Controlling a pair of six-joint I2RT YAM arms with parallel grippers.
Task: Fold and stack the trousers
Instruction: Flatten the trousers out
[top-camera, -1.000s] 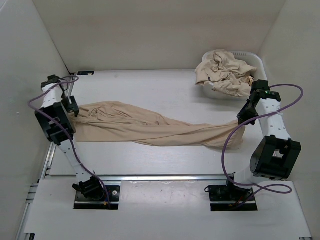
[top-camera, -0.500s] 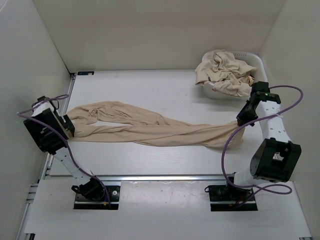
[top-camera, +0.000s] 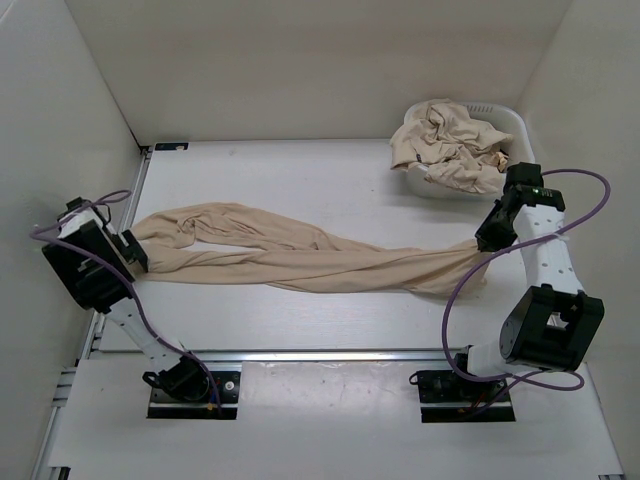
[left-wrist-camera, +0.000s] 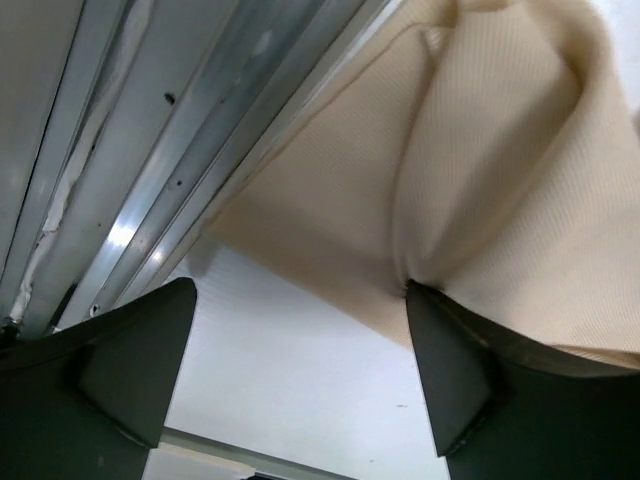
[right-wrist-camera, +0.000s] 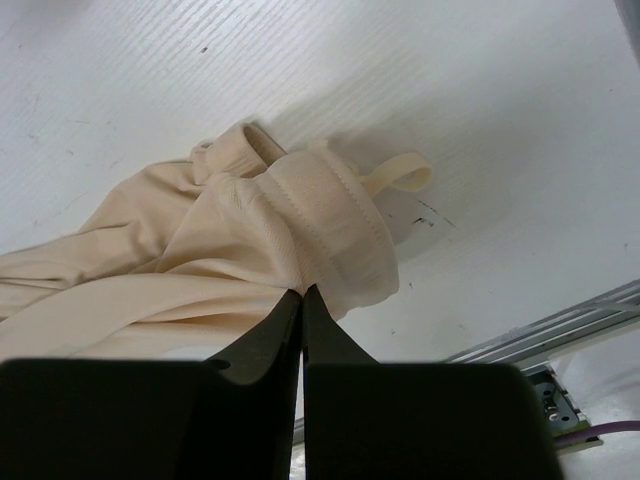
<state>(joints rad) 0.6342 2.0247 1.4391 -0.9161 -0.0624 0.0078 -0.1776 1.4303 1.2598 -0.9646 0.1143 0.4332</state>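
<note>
Top external view: across the table (top-camera: 300, 180) the trousers (top-camera: 300, 255) lie in a long twisted band from left to right. The left arm leans out over the left rail, its left gripper (top-camera: 135, 252) spread wide at the trouser end, with cloth brushing one finger but unclamped. The right arm stands folded upright, its right gripper (top-camera: 487, 240) pinched shut on the other end's hem. The white basket (top-camera: 505, 122), far right, holds crumpled beige cloth (top-camera: 445, 145).

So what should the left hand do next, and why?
Probably nudge the left hand forward and close it on the trousers' left end: it stands open with the cloth edge barely between its jaws, while the right hand already pinches the other end.
</note>
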